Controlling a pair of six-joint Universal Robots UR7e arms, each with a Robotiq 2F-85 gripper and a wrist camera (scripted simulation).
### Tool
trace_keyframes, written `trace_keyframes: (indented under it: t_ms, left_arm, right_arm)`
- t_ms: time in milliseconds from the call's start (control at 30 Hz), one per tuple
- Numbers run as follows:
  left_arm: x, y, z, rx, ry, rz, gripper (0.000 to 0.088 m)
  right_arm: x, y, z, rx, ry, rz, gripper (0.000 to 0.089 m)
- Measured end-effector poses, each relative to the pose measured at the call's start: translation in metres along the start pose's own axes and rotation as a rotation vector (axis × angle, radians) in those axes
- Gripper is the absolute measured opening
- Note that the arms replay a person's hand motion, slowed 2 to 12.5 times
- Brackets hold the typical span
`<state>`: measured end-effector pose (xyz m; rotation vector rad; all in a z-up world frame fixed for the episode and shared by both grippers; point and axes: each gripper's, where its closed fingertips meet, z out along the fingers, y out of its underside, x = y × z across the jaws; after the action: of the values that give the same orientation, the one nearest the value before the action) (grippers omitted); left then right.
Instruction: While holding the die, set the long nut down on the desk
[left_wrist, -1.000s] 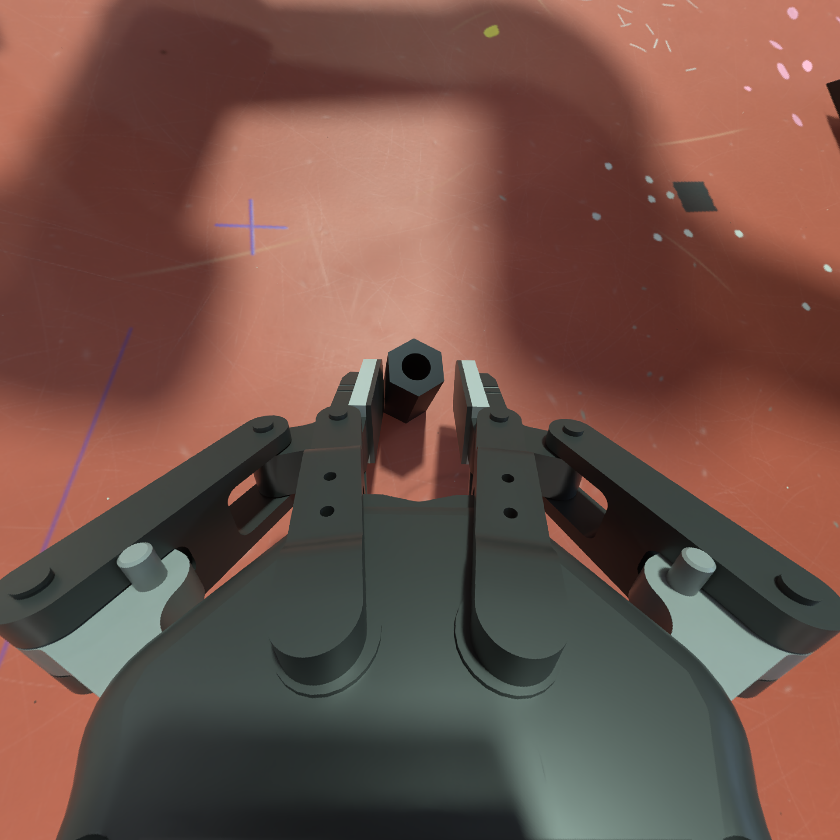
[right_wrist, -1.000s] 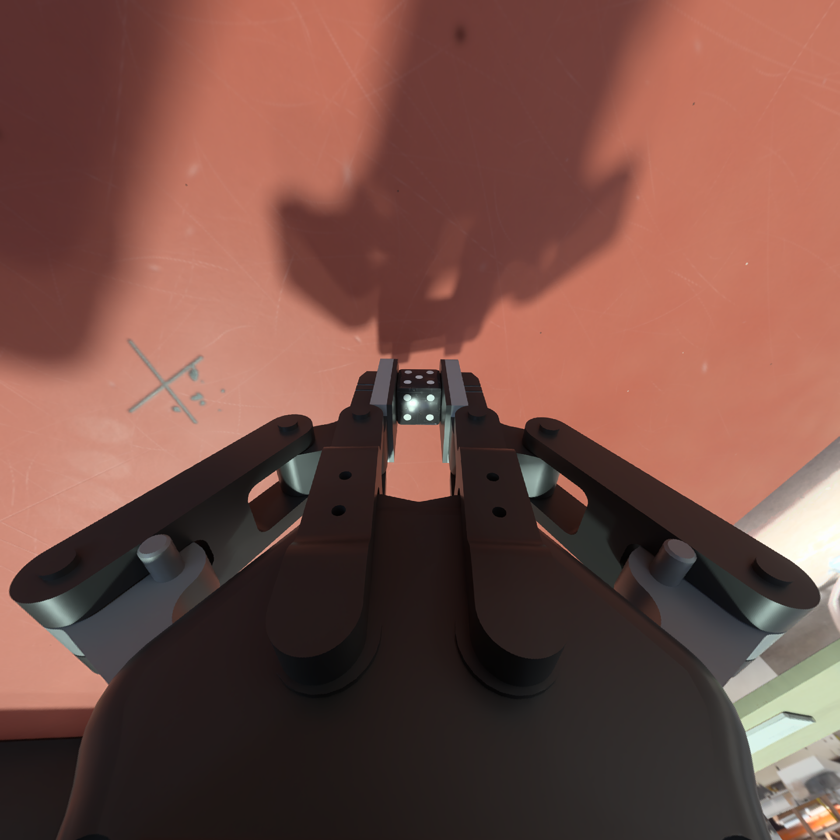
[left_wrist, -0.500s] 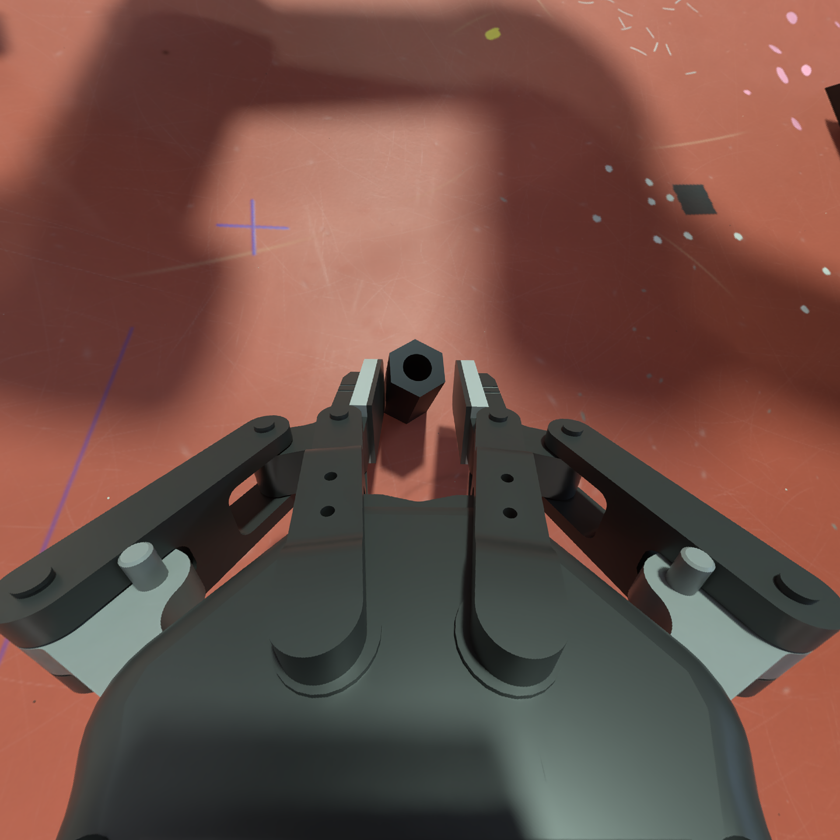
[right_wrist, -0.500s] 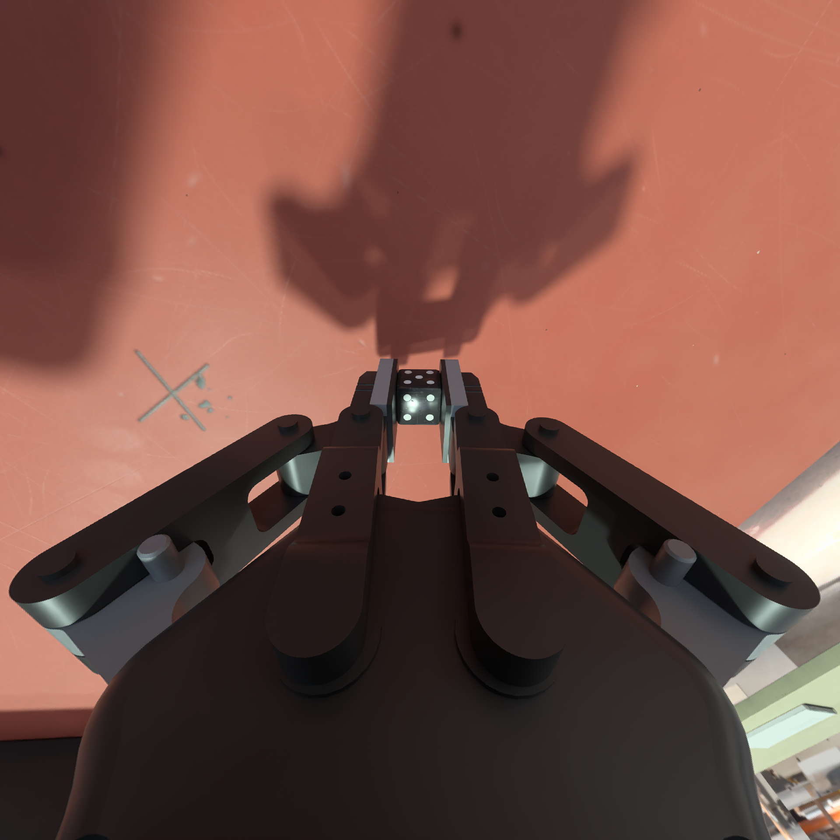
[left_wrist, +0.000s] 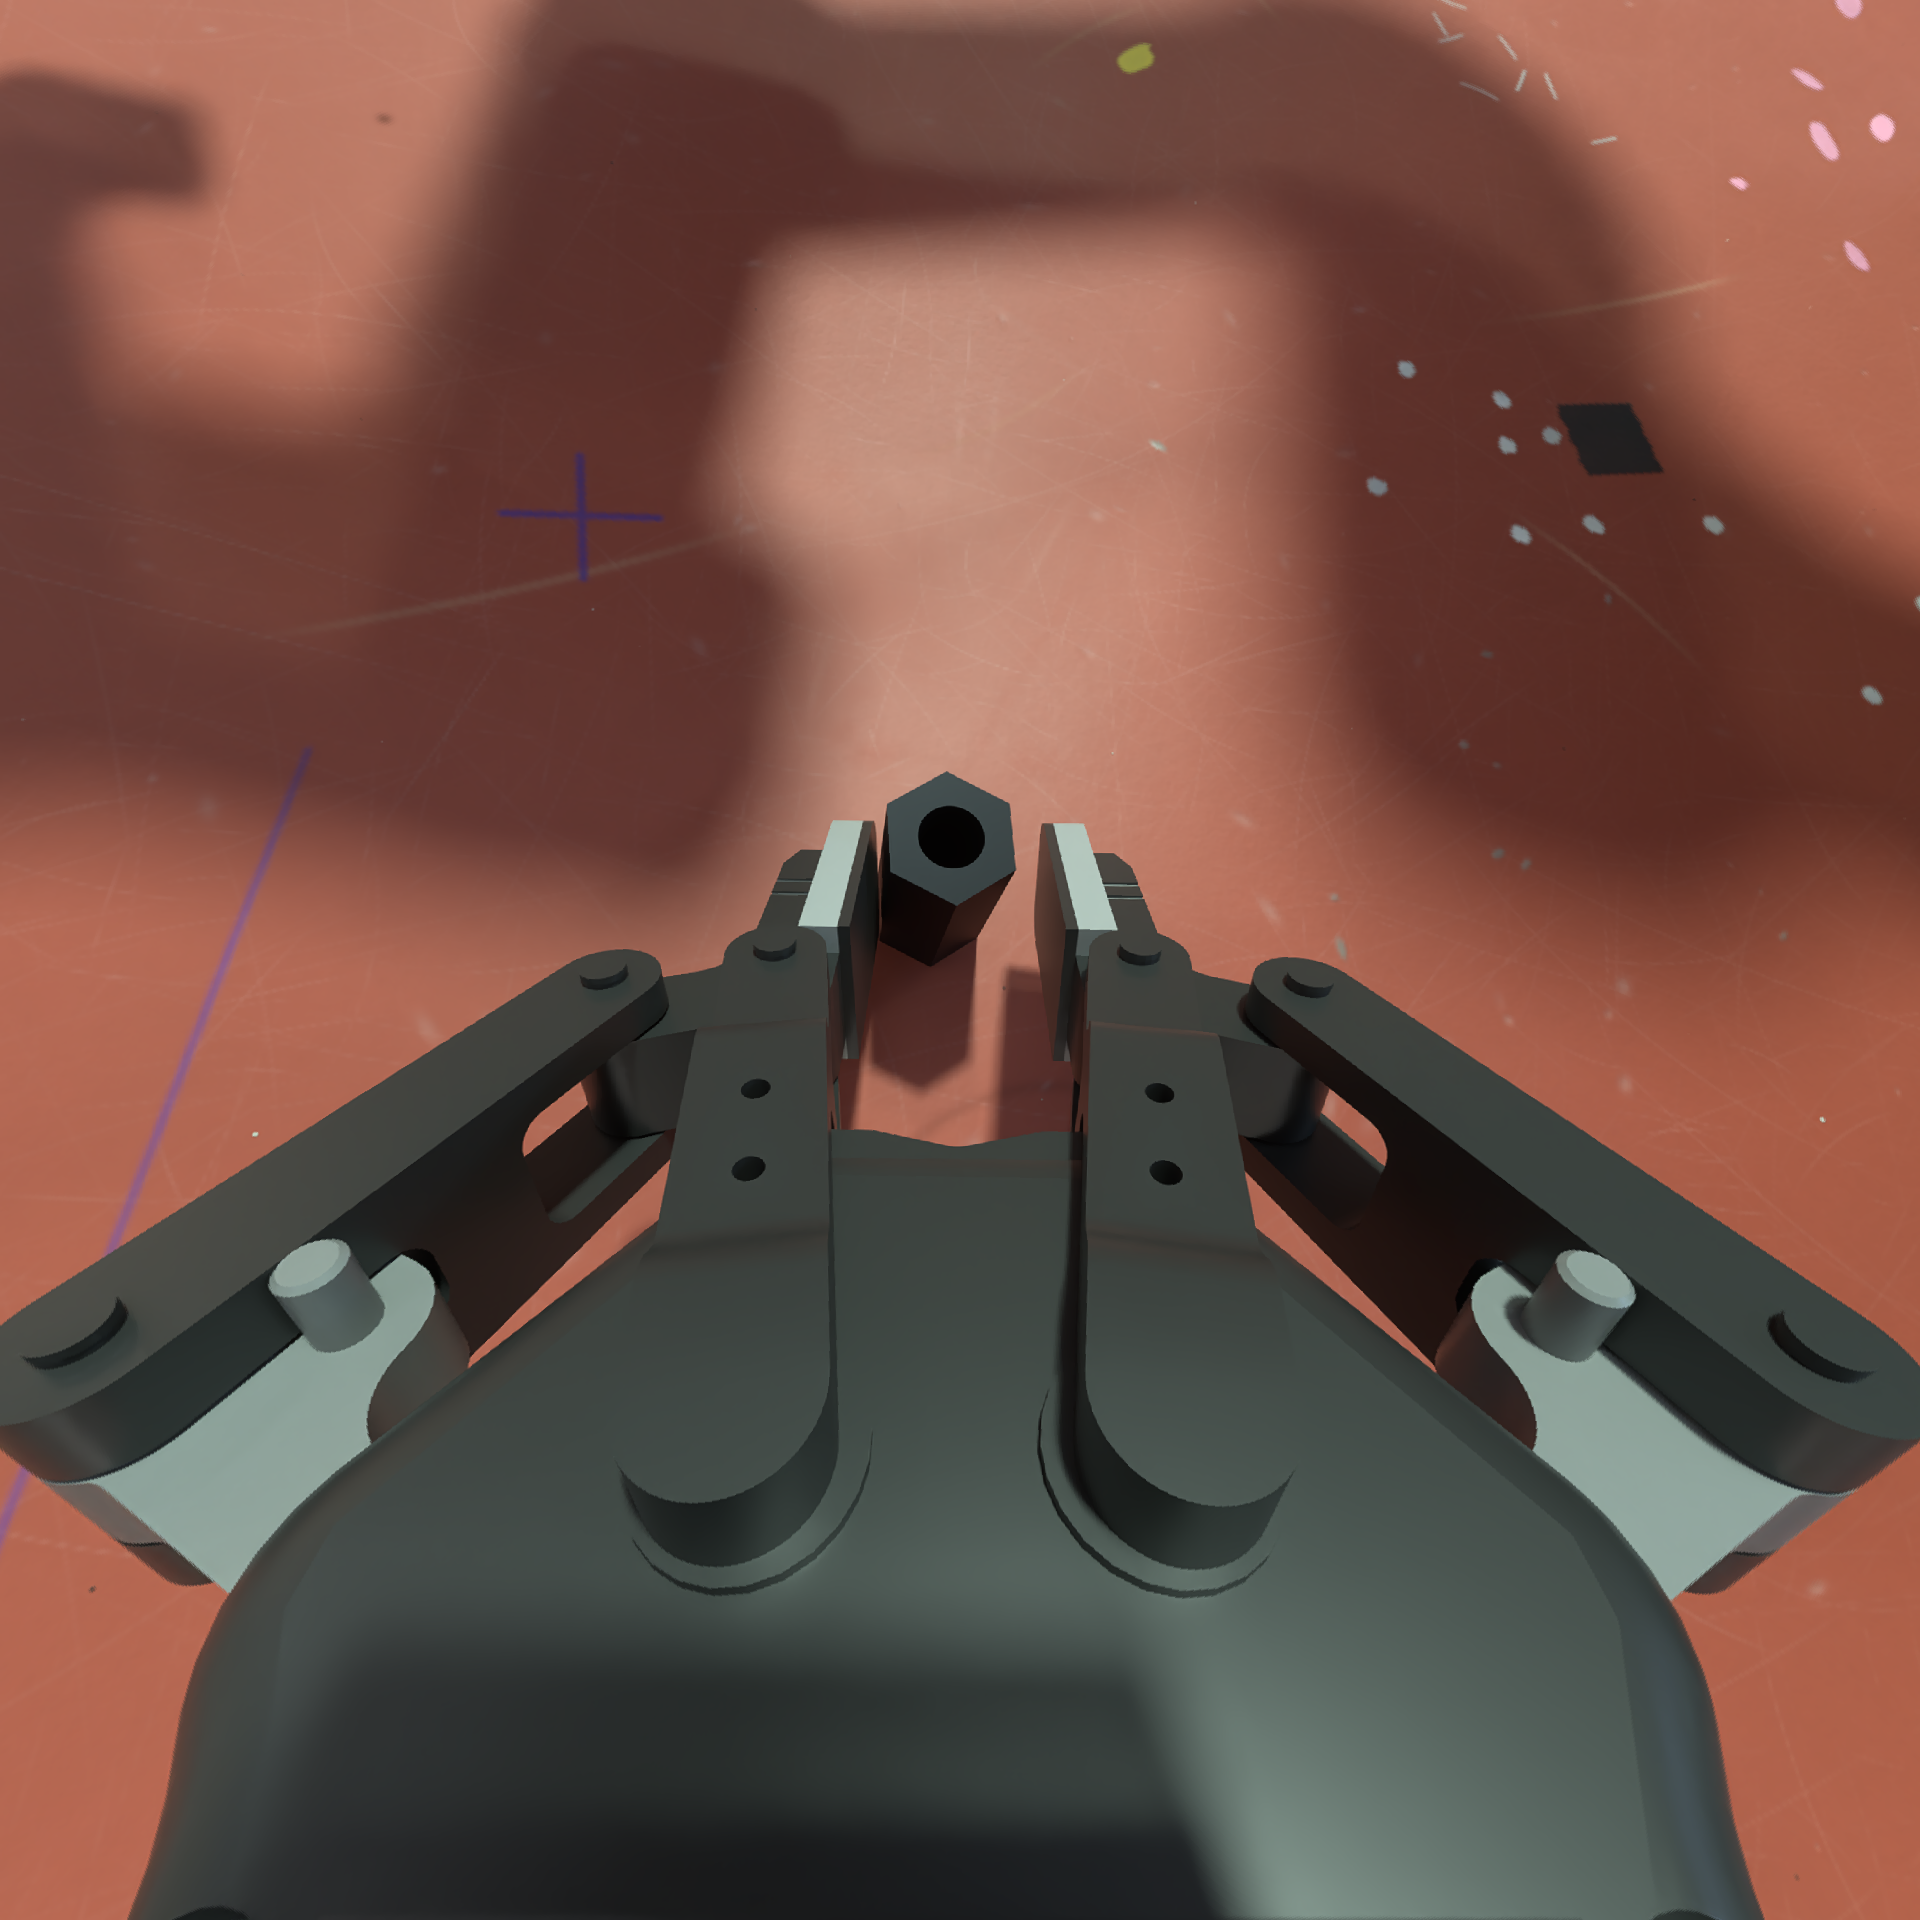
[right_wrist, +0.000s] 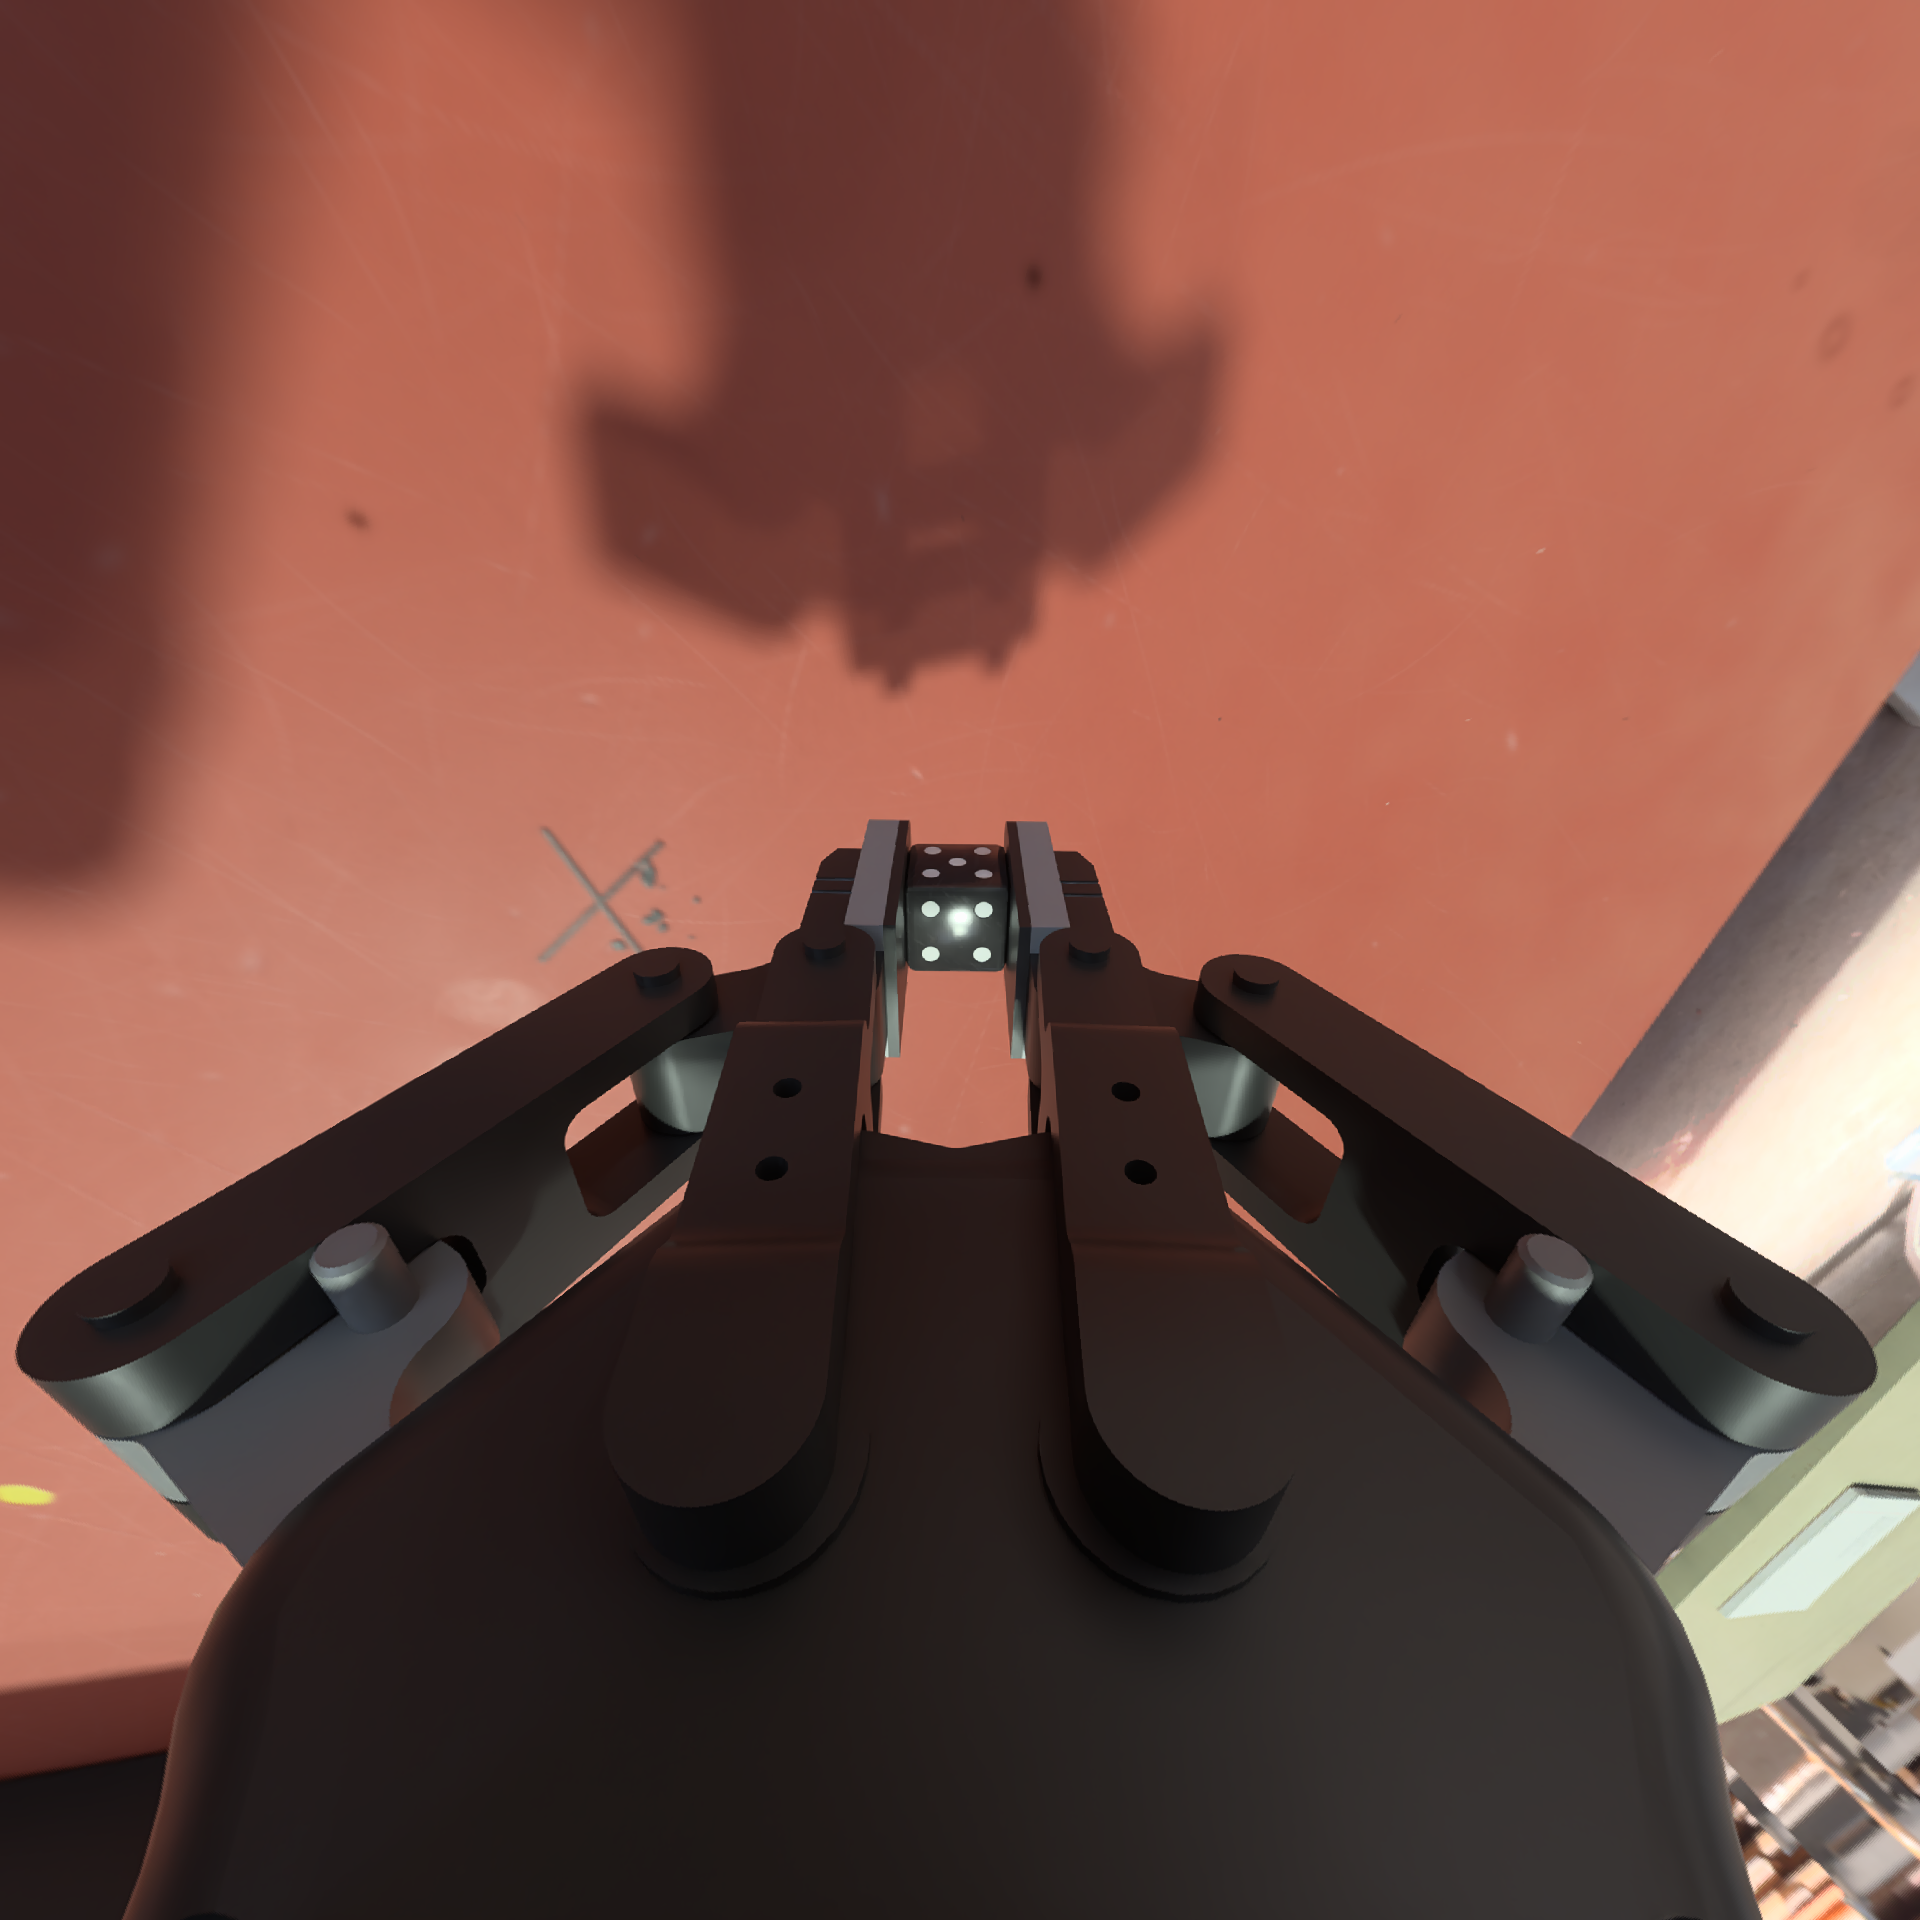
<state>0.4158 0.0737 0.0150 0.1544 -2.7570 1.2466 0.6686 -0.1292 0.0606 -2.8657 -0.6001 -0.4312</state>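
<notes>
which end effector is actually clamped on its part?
The right end effector, pads flush on the black white-pipped die; the left end effector stands open around the black hexagonal long nut.

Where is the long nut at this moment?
In the left wrist view, the long nut stands upright on the desk between the open left end effector fingers, nearer the left pad, with a gap to the right pad.

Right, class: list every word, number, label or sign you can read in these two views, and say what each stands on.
No words, numbers, labels or brands can be read in either view.
On the desk: a purple cross, a drawn mark only.
Also on the desk: a grey X mark.
On the die: five white pips on the face towards the camera, no digits.
On the long nut: nothing marked.
</notes>
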Motion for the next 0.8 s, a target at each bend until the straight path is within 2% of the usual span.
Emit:
trace_keyframes:
  t_ms: [200, 433, 600, 800]
  left_arm:
    - [0.000, 0.000, 0.000, -0.003, -0.006, 0.005, 0.0280]
    - [0.000, 0.001, 0.000, -0.007, -0.012, 0.010, 0.0282]
    - [0.000, 0.001, 0.001, -0.008, -0.013, 0.015, 0.0284]
    - [0.001, 0.001, 0.001, -0.007, -0.007, 0.017, 0.0282]
  right_arm:
    - [-0.024, -0.027, -0.043, 0.132, 0.073, 0.059, 0.0159]
    - [-0.075, -0.070, -0.080, 0.276, 0.099, 0.079, 0.0159]
    - [-0.116, -0.098, -0.084, 0.296, 0.102, 0.048, 0.0159]
    - [-0.153, -0.117, -0.070, 0.247, 0.111, 0.030, 0.0159]
